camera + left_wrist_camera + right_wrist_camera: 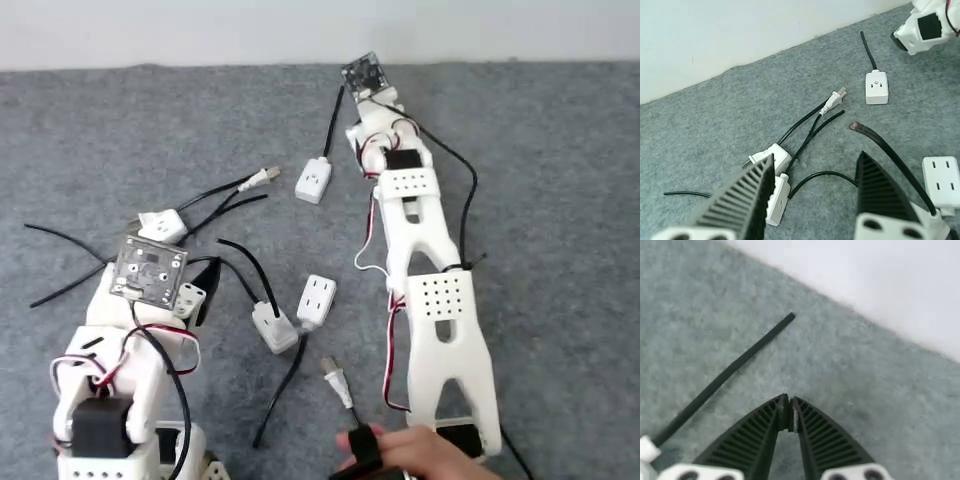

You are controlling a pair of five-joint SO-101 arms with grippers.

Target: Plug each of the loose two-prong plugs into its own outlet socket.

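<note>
Grey tabletop [570,180] under everything, with the loose parts scattered across the middle of the high view, within reach from either side. Right arm [430,250] stretched from lower right to top centre, the jaws of the right gripper [789,407] pressed shut on nothing above bare felt beside a cut cable end [785,320], likely parked clear of the work. Left arm [120,380] at lower left, the left gripper [817,156] with jaws spread wide and empty above a tangle of black leads and a pronged white block [767,159], apparently lined up for a pickup. At the bottom edge, a person's hand [405,455] at the lead of the lower plug [333,378], seemingly laying it out. Centre socket [317,298] face up just above that plug, openings ready to take prongs. Upper socket [313,180] near the right arm's tip, face up too. Upper plug [262,178] just left of it, apart, prongs free. No plug visibly seated anywhere yet.
</note>
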